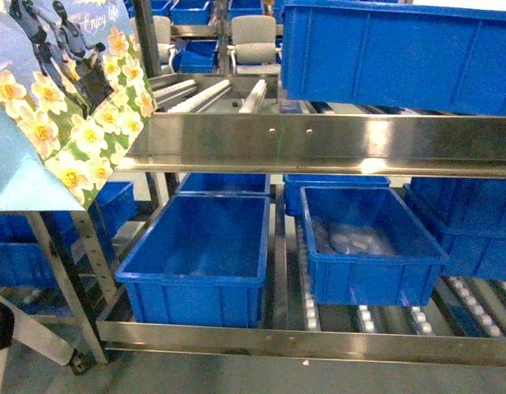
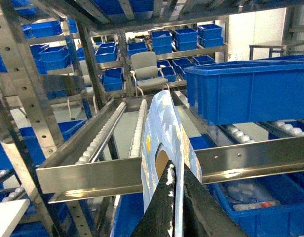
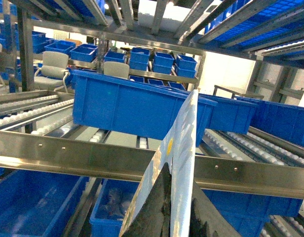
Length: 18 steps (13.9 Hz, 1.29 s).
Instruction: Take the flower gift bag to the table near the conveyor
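Gripping the flower gift bag [image 2: 164, 133] edge-on, the left gripper [image 2: 175, 190] has its dark fingers [image 2: 164, 202] clamped on the bag's thin card just below an oval handle hole. The right gripper [image 3: 177, 197] does the same from its own side, its fingers [image 3: 159, 207] closed on the bag's edge. In the head view the bag [image 1: 68, 107] hangs in the air at the upper left, in front of the conveyor [image 1: 319, 144], showing yellow-and-white flowers on green and a pale blue side panel; neither gripper can be made out there.

Just behind the bag runs the conveyor's shiny steel front rail. Below that rail sit two blue bins: an empty bin [image 1: 200, 254] on the left, and a bin [image 1: 368, 246] holding pale wrapped items to its right. Above the rail, white rollers [image 1: 195, 94] slope back on the left, and a large blue bin [image 1: 401, 53] rests on the right. Beyond the conveyor stands a grey chair [image 1: 255, 41] among more racks of blue bins.
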### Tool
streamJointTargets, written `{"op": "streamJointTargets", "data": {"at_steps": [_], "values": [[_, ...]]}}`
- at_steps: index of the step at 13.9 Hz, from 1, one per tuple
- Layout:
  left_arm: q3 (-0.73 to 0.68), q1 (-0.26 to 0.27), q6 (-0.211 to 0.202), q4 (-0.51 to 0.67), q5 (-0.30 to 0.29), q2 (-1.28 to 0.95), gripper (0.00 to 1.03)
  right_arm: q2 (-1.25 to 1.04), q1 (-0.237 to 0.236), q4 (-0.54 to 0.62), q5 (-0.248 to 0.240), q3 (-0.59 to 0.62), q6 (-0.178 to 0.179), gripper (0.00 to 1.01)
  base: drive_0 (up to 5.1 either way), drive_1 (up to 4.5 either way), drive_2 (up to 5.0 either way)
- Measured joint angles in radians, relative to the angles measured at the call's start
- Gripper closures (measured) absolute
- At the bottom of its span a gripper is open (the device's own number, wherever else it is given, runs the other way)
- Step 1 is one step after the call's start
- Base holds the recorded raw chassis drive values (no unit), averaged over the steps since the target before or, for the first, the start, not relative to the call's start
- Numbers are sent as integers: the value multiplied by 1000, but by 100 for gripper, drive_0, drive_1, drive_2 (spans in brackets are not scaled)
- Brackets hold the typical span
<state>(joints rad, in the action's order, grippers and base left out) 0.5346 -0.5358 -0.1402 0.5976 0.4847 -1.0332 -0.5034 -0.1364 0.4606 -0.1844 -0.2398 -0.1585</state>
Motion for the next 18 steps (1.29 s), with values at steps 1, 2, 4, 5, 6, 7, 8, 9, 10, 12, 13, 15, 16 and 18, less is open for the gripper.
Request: {"op": "streamJointTargets", "data": {"at_steps": [1, 2, 4, 5, 6, 7, 8, 9, 10, 12, 13, 15, 16, 18], "values": [[0, 0, 0, 0, 0, 0, 101, 0, 0, 0, 0, 0, 0, 98, -455, 50, 404], [0, 0, 0, 1, 0, 0, 101, 2, 0, 1, 0, 0, 0, 98, -455, 50, 404], [0, 1, 0, 1, 2, 0, 101, 1, 0, 1, 0, 0, 0, 98, -455, 50, 404], [0, 0, 0, 1, 1, 0, 101, 1, 0, 1, 0, 0, 0, 98, -455, 50, 404], [0, 0, 0, 1, 1, 0, 101, 1, 0, 0, 0, 0, 0, 98, -455, 50, 404], [0, 0, 0, 2, 2, 0, 101, 1, 0, 2, 0, 0, 0, 98, -455, 50, 404], [0, 0, 0, 1, 2, 0, 101, 2, 0, 1, 0, 0, 0, 98, -470, 101, 377], [0, 0, 0, 1, 2, 0, 101, 2, 0, 1, 0, 0, 0, 98, -470, 101, 377], [0, 0, 0, 0, 2, 0, 101, 2, 0, 2, 0, 0, 0, 98, -470, 101, 377], [0, 0, 0, 1, 2, 0, 101, 2, 0, 2, 0, 0, 0, 98, -470, 101, 377], [0, 0, 0, 2, 2, 0, 101, 1, 0, 0, 0, 0, 0, 98, -470, 101, 377], [0, 0, 0, 1, 2, 0, 101, 2, 0, 0, 0, 0, 0, 98, -470, 101, 377], [0, 0, 0, 1, 2, 0, 101, 2, 0, -1, 0, 0, 0, 98, -470, 101, 377], [0, 0, 0, 1, 2, 1, 101, 1, 0, 0, 0, 0, 0, 98, -470, 101, 377]]}}
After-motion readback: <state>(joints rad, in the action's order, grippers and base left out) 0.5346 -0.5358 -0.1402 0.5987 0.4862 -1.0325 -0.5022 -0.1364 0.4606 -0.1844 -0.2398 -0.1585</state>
